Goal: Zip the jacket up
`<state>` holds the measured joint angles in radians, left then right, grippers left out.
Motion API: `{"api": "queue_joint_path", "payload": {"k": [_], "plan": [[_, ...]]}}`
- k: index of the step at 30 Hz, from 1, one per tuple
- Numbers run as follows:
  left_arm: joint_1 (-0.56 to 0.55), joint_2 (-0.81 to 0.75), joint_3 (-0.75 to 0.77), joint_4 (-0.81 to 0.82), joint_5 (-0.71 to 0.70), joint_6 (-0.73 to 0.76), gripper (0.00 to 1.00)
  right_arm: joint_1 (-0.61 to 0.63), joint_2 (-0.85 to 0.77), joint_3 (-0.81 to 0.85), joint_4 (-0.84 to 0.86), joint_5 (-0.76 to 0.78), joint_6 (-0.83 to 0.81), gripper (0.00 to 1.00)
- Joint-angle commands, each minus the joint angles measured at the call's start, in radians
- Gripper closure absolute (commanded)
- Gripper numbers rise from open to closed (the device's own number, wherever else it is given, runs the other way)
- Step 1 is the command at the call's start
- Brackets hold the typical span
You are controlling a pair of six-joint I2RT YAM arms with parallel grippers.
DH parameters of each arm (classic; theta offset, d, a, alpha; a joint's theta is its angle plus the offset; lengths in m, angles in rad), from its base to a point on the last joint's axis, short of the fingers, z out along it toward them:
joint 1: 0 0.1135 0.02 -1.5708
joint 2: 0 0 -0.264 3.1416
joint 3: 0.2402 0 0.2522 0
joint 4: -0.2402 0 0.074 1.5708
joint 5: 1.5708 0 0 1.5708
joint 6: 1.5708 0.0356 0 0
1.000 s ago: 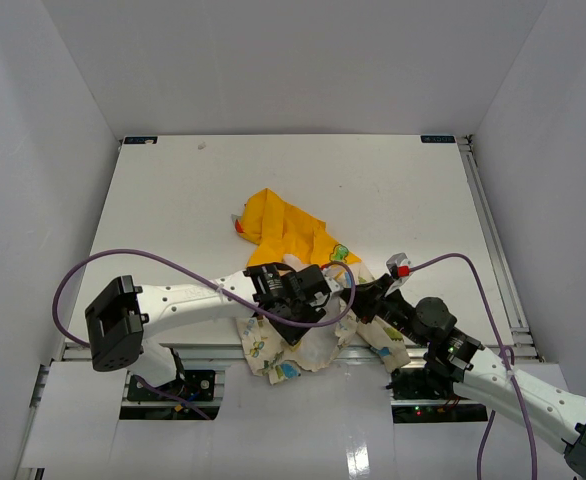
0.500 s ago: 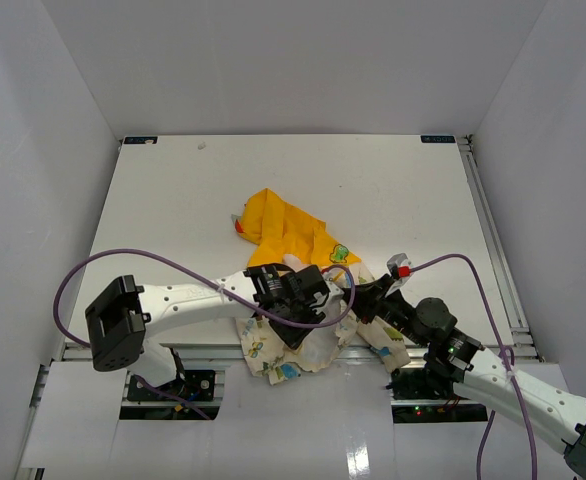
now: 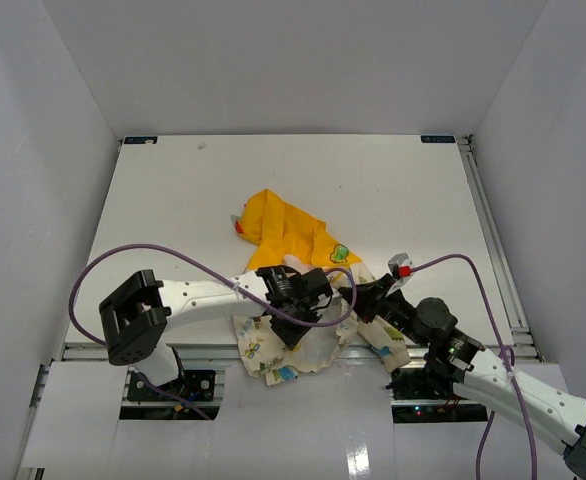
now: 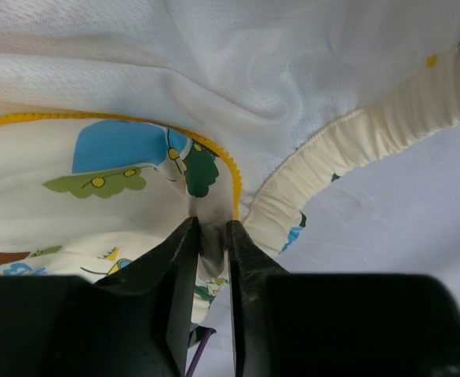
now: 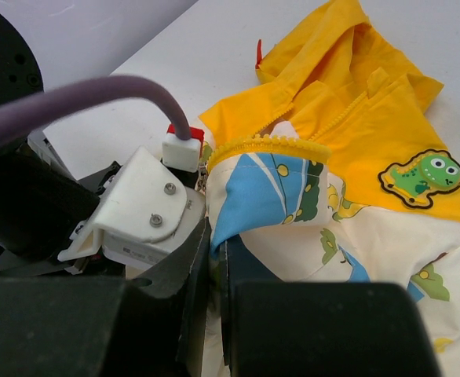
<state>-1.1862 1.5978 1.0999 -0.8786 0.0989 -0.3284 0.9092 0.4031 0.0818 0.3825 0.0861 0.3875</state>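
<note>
1 jacket (image 3: 291, 240) at the table's (image 3: 173, 190) near middle, hem over the near edge, well apart from side edges | 2 grippers | left gripper (image 4: 212, 232) clamped on cream fabric beside yellow zipper strip (image 4: 231, 177) | right gripper (image 5: 217, 250) pinching blue-print fabric under zipper teeth (image 5: 265, 144) | 1 green dinosaur patch (image 5: 421, 174) on yellow outer fabric

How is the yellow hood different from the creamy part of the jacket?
The hood is yellow-orange; the cream part has cartoon prints. The hood lies untouched; the cream part is pinched by the left gripper and right gripper. Both belong to one jacket.
</note>
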Motion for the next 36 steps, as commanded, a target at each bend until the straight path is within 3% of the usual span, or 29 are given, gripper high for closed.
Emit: {"api": "queue_joint_path", "payload": {"k": [1, 2, 5, 12, 16, 26, 36], "plan": [[0.005, -0.016, -0.020, 0.030, 0.035, -0.009, 0.82, -0.001, -0.014, -0.001, 0.032, 0.014, -0.006, 0.92], [0.005, -0.021, -0.023, 0.041, 0.042, -0.008, 0.90, -0.001, -0.012, -0.001, 0.032, 0.014, -0.007, 0.92], [0.007, -0.058, -0.036, 0.080, 0.059, -0.001, 1.00, -0.001, -0.006, 0.004, 0.032, 0.011, -0.007, 0.92], [0.084, -0.179, -0.119, 0.200, 0.057, -0.021, 1.00, -0.001, 0.005, 0.010, 0.037, 0.003, -0.008, 0.92], [0.163, -0.302, -0.204, 0.339, 0.035, -0.050, 1.00, -0.001, 0.021, 0.002, 0.076, -0.026, -0.021, 0.92], [0.196, -0.504, -0.391, 0.699, 0.007, -0.088, 1.00, -0.001, 0.073, -0.012, 0.224, -0.175, -0.040, 0.92], [0.197, -0.793, -0.669, 1.238, -0.015, -0.048, 1.00, -0.001, 0.155, -0.001, 0.345, -0.341, -0.045, 0.92]]}}
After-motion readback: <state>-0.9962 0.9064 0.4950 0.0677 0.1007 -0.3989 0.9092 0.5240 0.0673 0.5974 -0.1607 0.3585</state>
